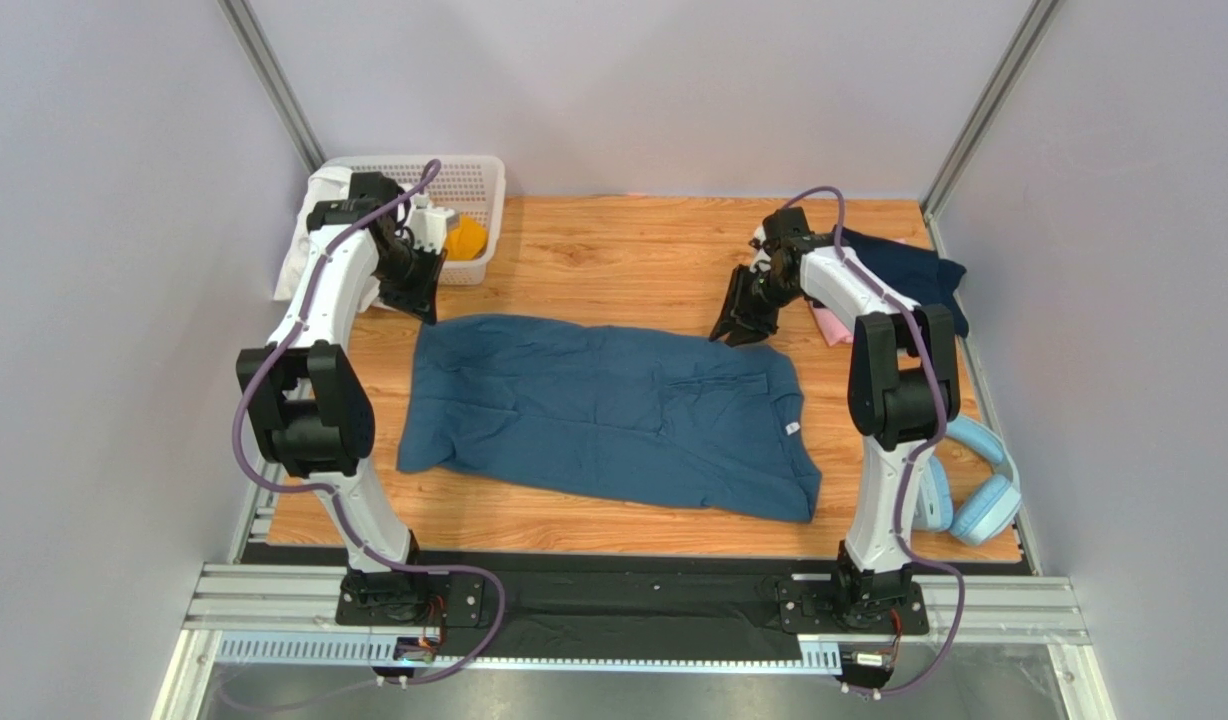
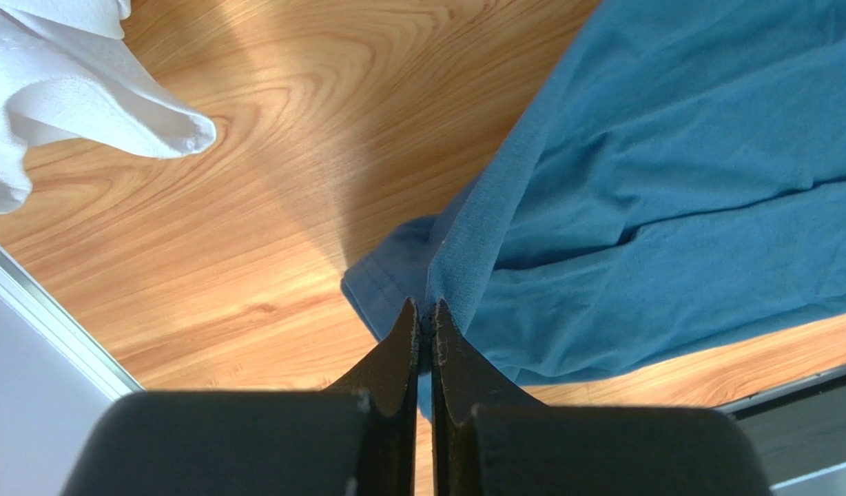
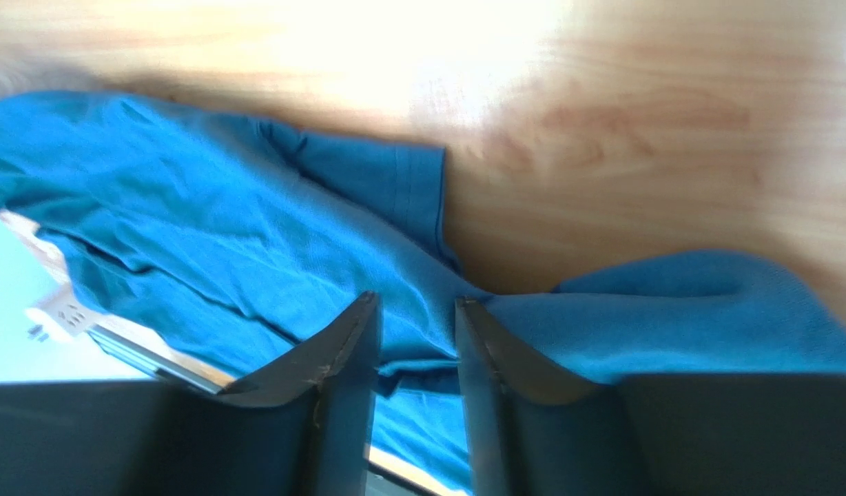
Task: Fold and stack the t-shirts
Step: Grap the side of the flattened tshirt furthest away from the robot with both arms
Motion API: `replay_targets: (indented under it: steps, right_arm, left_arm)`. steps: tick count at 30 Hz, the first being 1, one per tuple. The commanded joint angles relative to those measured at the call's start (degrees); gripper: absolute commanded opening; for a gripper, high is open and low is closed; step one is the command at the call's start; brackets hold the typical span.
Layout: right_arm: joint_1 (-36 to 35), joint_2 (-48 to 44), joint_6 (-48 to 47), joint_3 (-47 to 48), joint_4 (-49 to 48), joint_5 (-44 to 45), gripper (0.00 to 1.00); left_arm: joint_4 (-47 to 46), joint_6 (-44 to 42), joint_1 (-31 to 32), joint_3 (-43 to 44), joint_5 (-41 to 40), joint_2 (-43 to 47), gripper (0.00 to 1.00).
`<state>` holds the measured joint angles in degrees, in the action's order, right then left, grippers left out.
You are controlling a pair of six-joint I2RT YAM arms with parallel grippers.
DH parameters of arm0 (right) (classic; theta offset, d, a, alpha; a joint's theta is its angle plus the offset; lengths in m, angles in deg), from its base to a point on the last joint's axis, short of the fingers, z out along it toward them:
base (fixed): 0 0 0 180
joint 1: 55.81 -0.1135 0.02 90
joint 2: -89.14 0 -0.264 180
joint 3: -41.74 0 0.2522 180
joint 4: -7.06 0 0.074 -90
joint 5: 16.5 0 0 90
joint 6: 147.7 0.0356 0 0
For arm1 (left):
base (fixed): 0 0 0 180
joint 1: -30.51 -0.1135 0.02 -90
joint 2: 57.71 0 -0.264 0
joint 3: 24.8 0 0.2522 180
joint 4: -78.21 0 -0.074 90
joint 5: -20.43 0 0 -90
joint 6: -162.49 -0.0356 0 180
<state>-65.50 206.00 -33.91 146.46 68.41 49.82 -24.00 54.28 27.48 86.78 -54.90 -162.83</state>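
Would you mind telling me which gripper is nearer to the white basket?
Left. The left gripper sits just in front of the basket, at the blue shirt's far left corner. The right gripper is far across the table, at the shirt's far right corner.

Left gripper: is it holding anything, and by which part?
Yes. The left gripper pinches the large teal-blue cotton t-shirt at a folded edge near its far-left corner.

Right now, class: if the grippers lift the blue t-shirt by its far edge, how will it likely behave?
The blue t-shirt will probably drape limply: its cloth already lies in soft wrinkles. It looks light, thin fabric lying only partly on the table. The left gripper, pinched shut at its corner, may lift only that part, so the rest would likely sag and drag.
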Motion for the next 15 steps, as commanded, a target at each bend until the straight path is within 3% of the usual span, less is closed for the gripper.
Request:
replay_targets:
  steps: [1,3,9,15]
  right_arm:
    - [-0.2,4.9,-0.1,5.4,0.1,-2.9,0.12]
    - [-0.2,6.3,0.1,7.6,0.7,-3.2,0.00]
    - [0.2,5.4,0.7,9.9,2.0,-1.5,0.00]
    - [1.6,-2.0,0.8,10.5,1.1,1.6,0.00]
  left_arm:
    - [-1.0,-0.4,0.4,-0.4,0.9,2.7,0.00]
    - [-1.0,-0.5,0.4,-0.6,0.7,3.1,0.00]
    - [-0.8,0.0,0.4,-0.8,1.5,3.7,0.00]
    - [-0.7,1.2,0.8,-0.2,2.7,5.4,0.00]
